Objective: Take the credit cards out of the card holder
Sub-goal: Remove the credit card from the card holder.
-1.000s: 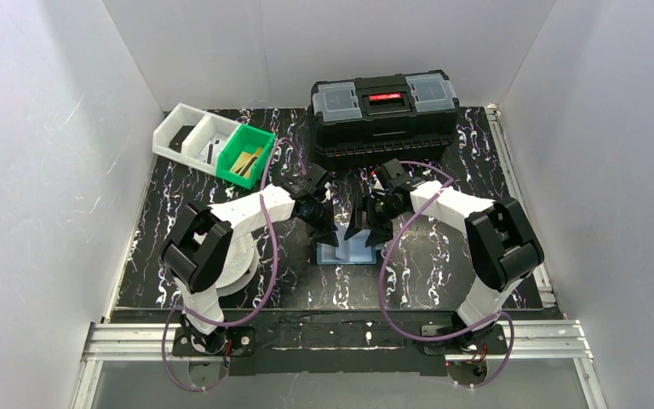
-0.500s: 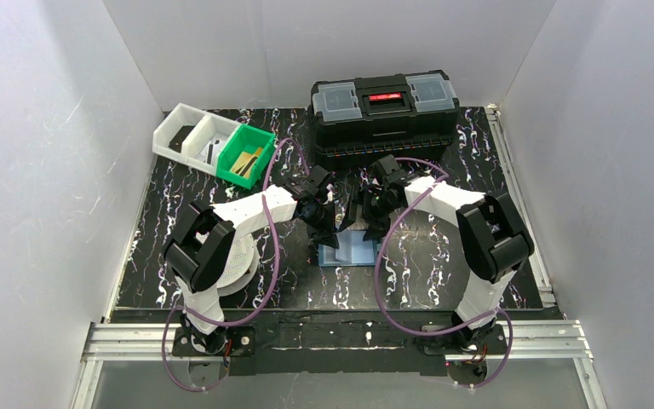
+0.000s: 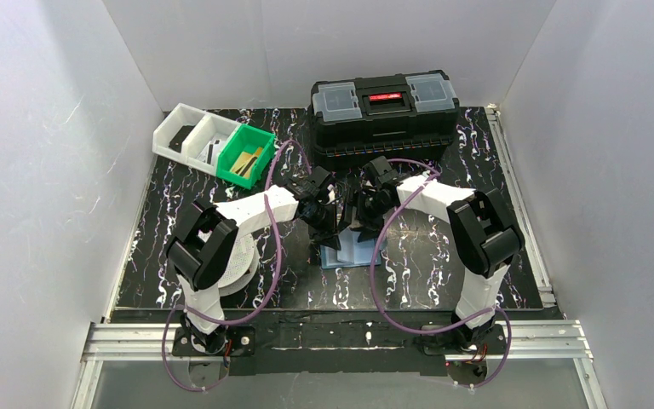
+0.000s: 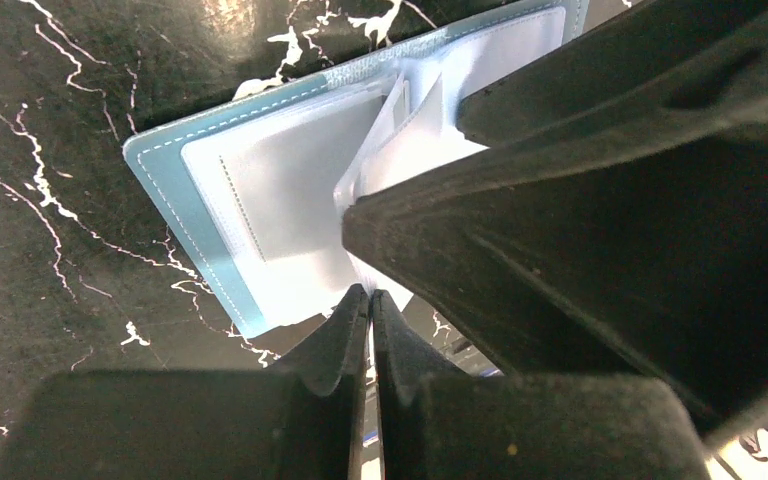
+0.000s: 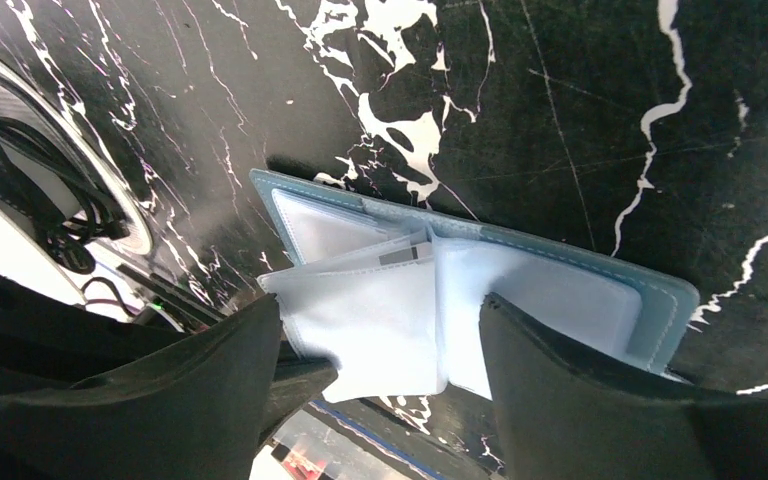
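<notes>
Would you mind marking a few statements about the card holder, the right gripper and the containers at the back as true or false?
1. The card holder lies open on the table. True.
2. The right gripper has its fingers pressed together. False: they stand apart, one on either side of the holder's pale sleeves.
3. In the top view, the green bin stands to the left of the black toolbox. True.
4. The toolbox lid is raised. False: the toolbox is closed.
</notes>
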Motion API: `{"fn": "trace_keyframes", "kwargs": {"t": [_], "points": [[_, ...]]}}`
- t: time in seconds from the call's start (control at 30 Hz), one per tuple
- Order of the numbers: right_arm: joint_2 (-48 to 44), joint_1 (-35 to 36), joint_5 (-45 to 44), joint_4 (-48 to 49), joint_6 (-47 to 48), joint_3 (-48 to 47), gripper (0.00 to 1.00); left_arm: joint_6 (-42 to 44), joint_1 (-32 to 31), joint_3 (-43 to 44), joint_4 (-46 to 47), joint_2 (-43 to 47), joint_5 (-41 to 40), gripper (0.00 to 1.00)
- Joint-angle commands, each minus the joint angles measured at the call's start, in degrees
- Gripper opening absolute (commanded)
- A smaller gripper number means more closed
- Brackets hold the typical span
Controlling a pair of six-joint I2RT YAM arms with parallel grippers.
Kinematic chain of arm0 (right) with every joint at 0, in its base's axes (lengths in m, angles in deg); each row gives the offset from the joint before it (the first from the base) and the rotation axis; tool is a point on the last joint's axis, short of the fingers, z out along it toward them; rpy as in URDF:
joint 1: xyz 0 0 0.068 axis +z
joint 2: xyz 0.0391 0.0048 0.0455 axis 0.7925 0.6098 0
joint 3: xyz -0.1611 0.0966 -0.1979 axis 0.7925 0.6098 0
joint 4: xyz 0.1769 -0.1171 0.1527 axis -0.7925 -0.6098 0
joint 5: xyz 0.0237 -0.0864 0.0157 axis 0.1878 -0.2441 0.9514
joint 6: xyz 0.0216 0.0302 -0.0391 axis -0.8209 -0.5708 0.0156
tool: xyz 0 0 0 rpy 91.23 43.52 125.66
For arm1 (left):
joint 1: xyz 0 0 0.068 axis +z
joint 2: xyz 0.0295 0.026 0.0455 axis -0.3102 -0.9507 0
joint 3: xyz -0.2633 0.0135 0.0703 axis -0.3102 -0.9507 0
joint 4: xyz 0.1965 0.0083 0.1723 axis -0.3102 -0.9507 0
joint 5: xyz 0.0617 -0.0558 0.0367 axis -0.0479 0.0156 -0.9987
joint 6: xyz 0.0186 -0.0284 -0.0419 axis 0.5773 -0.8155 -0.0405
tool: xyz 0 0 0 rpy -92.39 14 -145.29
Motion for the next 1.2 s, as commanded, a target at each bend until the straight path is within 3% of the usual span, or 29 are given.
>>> {"fn": "trace_keyframes", "kwargs": {"t": [0.0,0.3,0.43,0.57,0.73,0.9,1.03,1.17], "points": [[2.04,0.79,-1.55,-0.85,0.41,-1.68,0.73,1.08,-0.56,1.16,0.90,-0.40,1.31,0.00],[2.97,0.73,-3.51,-1.98,0.83,-0.01,0.42,1.18,-0.50,1.05,0.71,0.05,0.62,0.00],[3.32,0.56,-3.56,-1.90,1.25,0.91,0.17,1.06,-0.48,0.90,0.25,0.22,-0.37,0.00],[2.97,-0.39,-2.61,-1.00,1.73,2.43,0.06,0.67,-0.49,0.64,-0.73,0.68,-1.89,0.00],[1.71,-1.54,-0.80,0.75,2.62,4.56,0.02,0.58,-0.41,0.34,-1.48,1.35,-2.97,0.16],[-0.31,-2.14,1.93,4.04,2.73,6.79,0.02,0.71,-0.42,0.57,-2.38,2.92,-4.71,0.25],[-1.47,-2.52,3.98,6.26,2.78,8.00,0.02,1.60,-0.37,1.63,-3.47,3.79,-5.81,0.24],[-2.55,-3.30,6.93,9.25,2.01,9.61,0.01,1.79,-0.30,2.18,-4.00,3.14,-6.17,0.16]]}}
